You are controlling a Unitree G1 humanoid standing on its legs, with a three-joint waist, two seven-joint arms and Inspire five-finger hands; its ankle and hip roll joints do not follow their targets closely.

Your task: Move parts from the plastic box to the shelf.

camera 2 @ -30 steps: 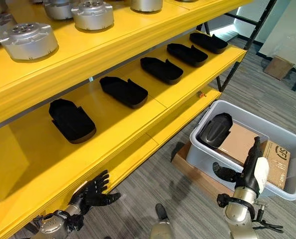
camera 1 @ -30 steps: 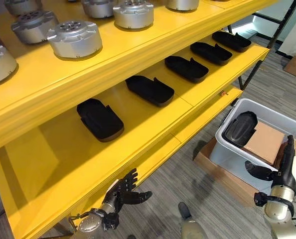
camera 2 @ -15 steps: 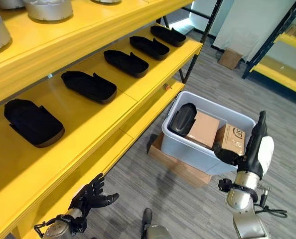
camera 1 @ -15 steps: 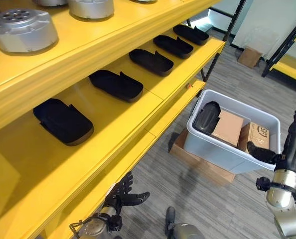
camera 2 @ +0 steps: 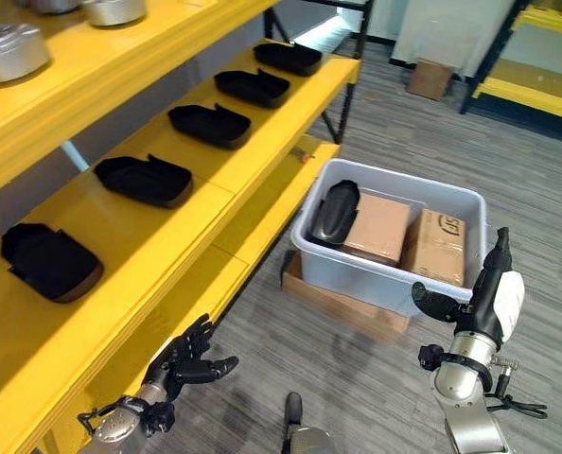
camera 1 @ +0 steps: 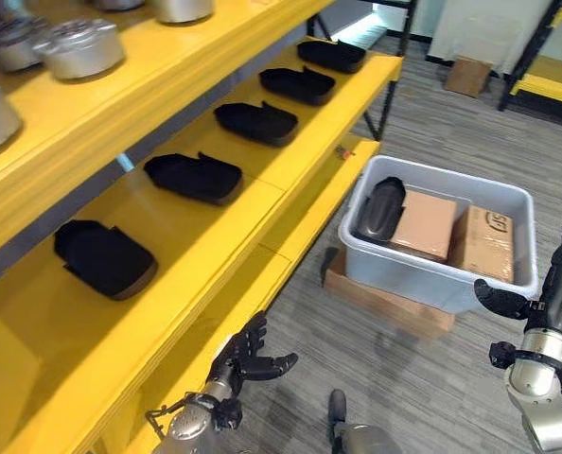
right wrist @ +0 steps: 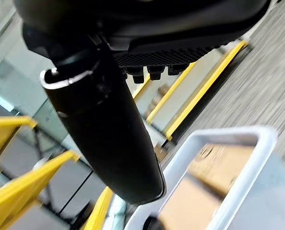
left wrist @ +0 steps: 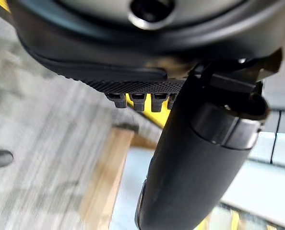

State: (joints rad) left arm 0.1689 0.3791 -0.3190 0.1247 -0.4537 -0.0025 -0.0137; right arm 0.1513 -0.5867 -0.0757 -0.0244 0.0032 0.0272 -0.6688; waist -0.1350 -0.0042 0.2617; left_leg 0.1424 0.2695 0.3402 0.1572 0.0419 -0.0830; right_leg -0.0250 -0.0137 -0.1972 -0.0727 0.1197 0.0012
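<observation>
Grey plastic box (camera 1: 508, 202) holds a black part (camera 1: 379, 210); left hand (camera 1: 246, 353) and right hand (camera 1: 546, 305) spread, empty

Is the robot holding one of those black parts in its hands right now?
No, nothing is held. The left robot hand and the right robot hand are both open and empty. One black part lies in the plastic box.

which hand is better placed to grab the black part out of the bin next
Probably the right hand: it hangs open beside the bin holding the black part. The left hand is low by the shelf, farther away.
</observation>
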